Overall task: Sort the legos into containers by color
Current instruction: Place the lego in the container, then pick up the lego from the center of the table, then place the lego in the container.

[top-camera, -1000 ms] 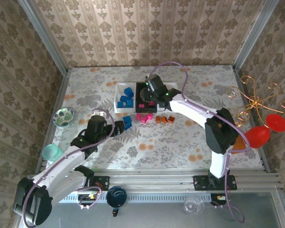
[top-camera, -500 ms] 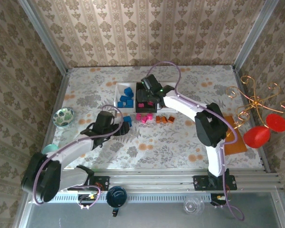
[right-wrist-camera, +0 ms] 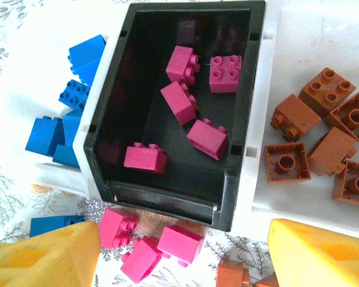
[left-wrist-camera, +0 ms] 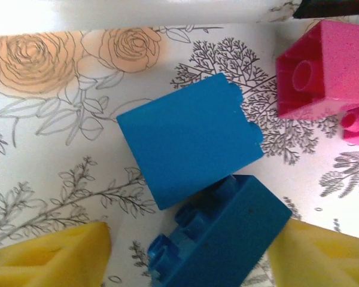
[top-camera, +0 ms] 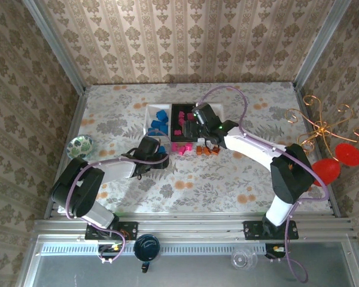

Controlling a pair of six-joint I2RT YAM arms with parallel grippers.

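Loose blue brick (left-wrist-camera: 218, 236), studs showing, lies on the table (left-wrist-camera: 48, 155) just on my side of the white tray (top-camera: 146, 122) that holds the other blues, toward the middle of the far edge. Its long axis runs on a slant across the left wrist view, low-left to high-right, so not square to the pads. A second blue brick (left-wrist-camera: 188, 137) touches it on the far side, and a pink brick (left-wrist-camera: 323, 69) sits beyond to the right. Left gripper (left-wrist-camera: 191, 257) straddles the studded brick, jaws part open. One pad looks to be against its end, the other stands apart; nothing held. I judge a pinch here would land corner to corner unless the wrist turns. Right gripper (right-wrist-camera: 185, 257) hangs wide open and empty over the near wall of the black tray (right-wrist-camera: 107, 119), above loose pink bricks (right-wrist-camera: 158, 242). The left arm is plainly nearer the blues.
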